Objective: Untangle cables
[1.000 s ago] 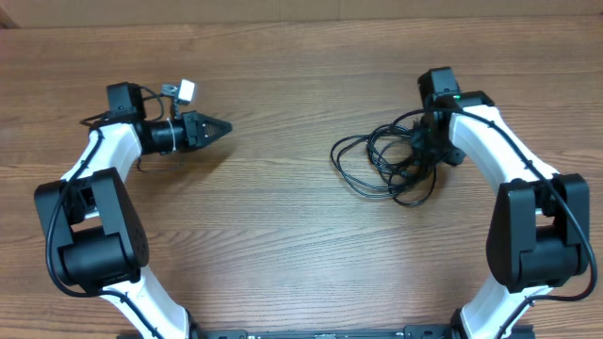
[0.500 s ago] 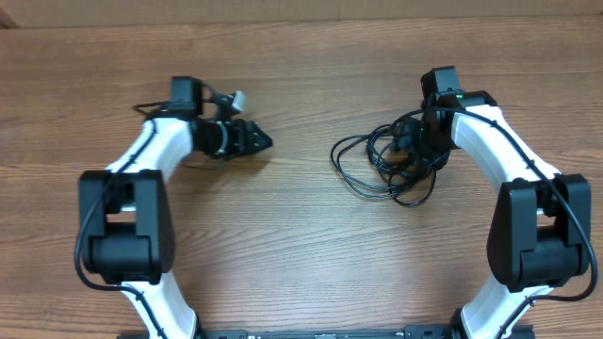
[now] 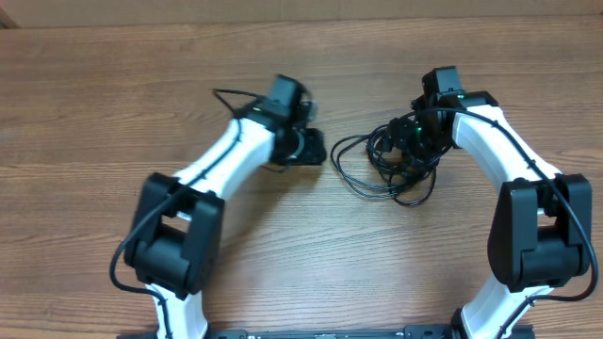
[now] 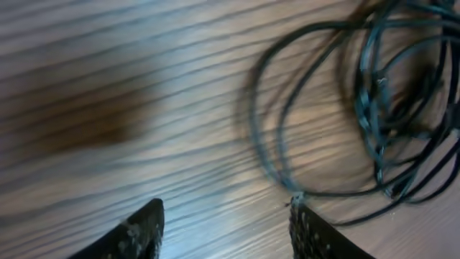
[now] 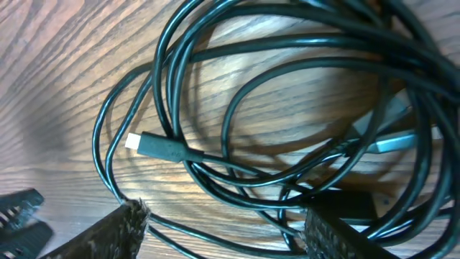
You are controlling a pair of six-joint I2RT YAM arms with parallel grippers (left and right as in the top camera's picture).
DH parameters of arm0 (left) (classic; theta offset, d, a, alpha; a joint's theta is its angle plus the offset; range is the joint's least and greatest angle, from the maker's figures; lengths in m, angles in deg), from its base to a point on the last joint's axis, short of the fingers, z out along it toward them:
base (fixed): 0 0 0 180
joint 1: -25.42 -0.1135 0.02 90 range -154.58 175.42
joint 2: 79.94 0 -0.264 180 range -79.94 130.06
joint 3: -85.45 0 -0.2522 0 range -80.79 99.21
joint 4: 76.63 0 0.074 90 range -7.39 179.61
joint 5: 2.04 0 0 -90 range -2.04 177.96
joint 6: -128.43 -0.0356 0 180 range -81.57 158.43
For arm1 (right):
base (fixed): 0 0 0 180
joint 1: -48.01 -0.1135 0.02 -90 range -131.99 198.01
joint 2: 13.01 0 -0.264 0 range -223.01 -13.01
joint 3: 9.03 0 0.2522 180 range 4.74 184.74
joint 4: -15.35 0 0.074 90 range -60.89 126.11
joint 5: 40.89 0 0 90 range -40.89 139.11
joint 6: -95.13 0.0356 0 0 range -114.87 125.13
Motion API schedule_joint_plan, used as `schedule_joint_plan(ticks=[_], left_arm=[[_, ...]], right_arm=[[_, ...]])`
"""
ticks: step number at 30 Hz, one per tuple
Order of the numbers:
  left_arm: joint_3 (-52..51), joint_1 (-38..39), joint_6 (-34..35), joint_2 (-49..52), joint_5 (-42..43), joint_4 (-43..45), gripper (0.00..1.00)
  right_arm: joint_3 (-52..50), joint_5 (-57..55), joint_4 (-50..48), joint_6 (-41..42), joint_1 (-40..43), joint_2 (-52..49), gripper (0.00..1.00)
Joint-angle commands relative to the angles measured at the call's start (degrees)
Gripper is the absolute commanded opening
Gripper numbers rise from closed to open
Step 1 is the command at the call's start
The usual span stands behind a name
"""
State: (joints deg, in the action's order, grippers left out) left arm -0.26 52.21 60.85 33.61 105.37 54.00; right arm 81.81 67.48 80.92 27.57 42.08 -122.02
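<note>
Lying in one tangled heap right of centre on the wooden worktop [image 3: 283, 254], the cables [image 3: 382, 169] were looped over one another. The right wrist view showed a pale-tipped plug [image 5: 154, 148] and a silver-grey plug [image 5: 394, 140] among the loops.

The right pincer [image 3: 415, 143] hung over the heap's right part with its fingers spread wide. Loops showed below the gap, but none was pinched. The left pincer [image 3: 320, 151] stood just beside the heap's left rim, also spread, with only wood between its fingers. Whether the nearest loop touched one finger could not be told. Thicker arm wires [image 3: 231, 96] ran along the left arm [image 3: 236, 155].

Against one second earlier, the left arm had swung from the far left of the worktop across to the heap. Its pincer had gone from pressed together to spread. The right pincer had moved left over the heap, and the heap's outline was much the same.

The worktop's far edge ran along the top of the overhead view, well apart from the heap. Bare wood lay in front of the heap and over the left half.
</note>
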Motion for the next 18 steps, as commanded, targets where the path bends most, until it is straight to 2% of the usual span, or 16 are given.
schedule_joint_plan(ticks=[1, 6, 10, 15, 16, 17, 18], left_arm=[[1.01, 4.28, 7.72, 0.39, -8.28, 2.05, 0.58], [0.96, 8.09, 12.15, 2.51, -13.31, 5.29, 0.57], [0.96, 9.68, 12.52, 5.97, -16.39, 6.12, 0.52], [0.96, 9.84, 12.52, 9.92, -16.37, 7.58, 0.57], [0.96, 9.68, 12.48, 10.36, -16.39, 7.54, 0.51], [0.96, 9.57, 12.44, 10.47, -16.35, 7.43, 0.40], [0.96, 9.38, 12.46, 10.56, -16.35, 7.06, 0.19]], right_arm=[[-0.63, -3.19, -0.26, -0.48, 0.44, 1.25, 0.73], [-0.63, -5.35, -0.28, -0.48, 0.44, 1.25, 0.73], [-0.63, -7.17, -0.26, -0.46, 0.44, 1.22, 0.74], [-0.98, -7.72, -0.28, -0.46, 0.44, 1.20, 0.75], [-1.22, -7.87, -0.28, -0.46, 0.44, 1.20, 0.75], [-1.51, -7.85, -0.33, -0.46, 0.44, 1.20, 0.75], [-1.86, -7.85, -0.31, -0.46, 0.44, 1.20, 0.75]])
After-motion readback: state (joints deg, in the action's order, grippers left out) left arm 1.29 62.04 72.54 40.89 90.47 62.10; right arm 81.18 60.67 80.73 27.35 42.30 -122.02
